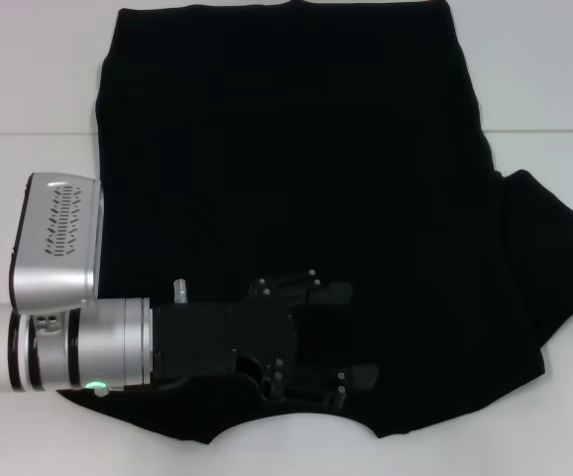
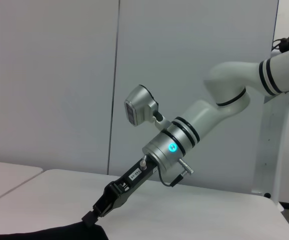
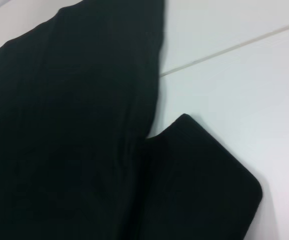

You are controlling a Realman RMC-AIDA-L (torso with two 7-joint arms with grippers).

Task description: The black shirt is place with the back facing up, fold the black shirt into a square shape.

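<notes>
Left tool (image 1: 351, 337): one, low over the near middle of the shirt, its arm reaching in from the left; black fingers against black cloth, spread wide open.
Black shirt (image 1: 296, 169): one, lying flat on the counter (image 1: 29, 79), collar at the near edge, hem at the far edge; long axis runs near to far.
Left side of shirt: no sleeve sticks out there; it looks already folded in, as a judgement.
Right sleeve (image 1: 549, 248): one, still spread out past the body on the right.
Key relation: the left tool hovers over the shirt itself, near the collar (image 1: 296, 426); the unfolded sleeve lies well to its right and a little farther off.
Right tool (image 2: 97, 212): one, seen only from the left wrist, tip touching or just above the cloth edge; fingers cannot be told.
Nearer arm for the sleeve: the right, judged by side.
Counter seam (image 1: 29, 134): one line across the far part.
</notes>
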